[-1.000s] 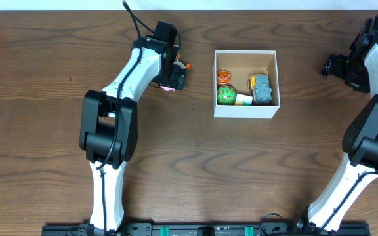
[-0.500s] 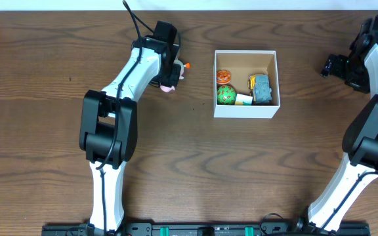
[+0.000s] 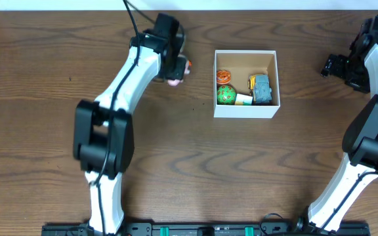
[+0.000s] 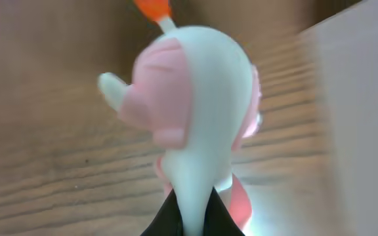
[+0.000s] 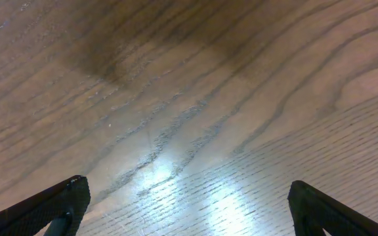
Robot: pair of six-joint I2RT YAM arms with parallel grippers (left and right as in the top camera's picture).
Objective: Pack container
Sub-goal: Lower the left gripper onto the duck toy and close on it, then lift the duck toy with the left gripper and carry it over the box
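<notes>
The container (image 3: 245, 109), a square box with white walls and a brown inside, stands right of the table's middle. In it lie an orange ball (image 3: 223, 77), a green ball (image 3: 226, 96) and a grey-blue toy car (image 3: 261, 88). My left gripper (image 3: 176, 68) hangs just left of the box, shut on a pink and white toy (image 3: 180, 72) with an orange tip. In the left wrist view the toy (image 4: 195, 111) fills the frame, pinched at its base by my left gripper (image 4: 194, 215), and the container's white wall (image 4: 366, 98) is at the right. My right gripper (image 3: 329, 65) stands open over bare wood.
The right wrist view shows only wood grain between the wide-apart black fingertips (image 5: 63, 202). The right arm's base link (image 3: 373, 141) rises along the table's right side, and the left arm (image 3: 107, 124) stretches across the left half.
My left gripper has shut on the pink and white toy and carried it up off the table, slightly right toward the box. The right arm has not moved.
</notes>
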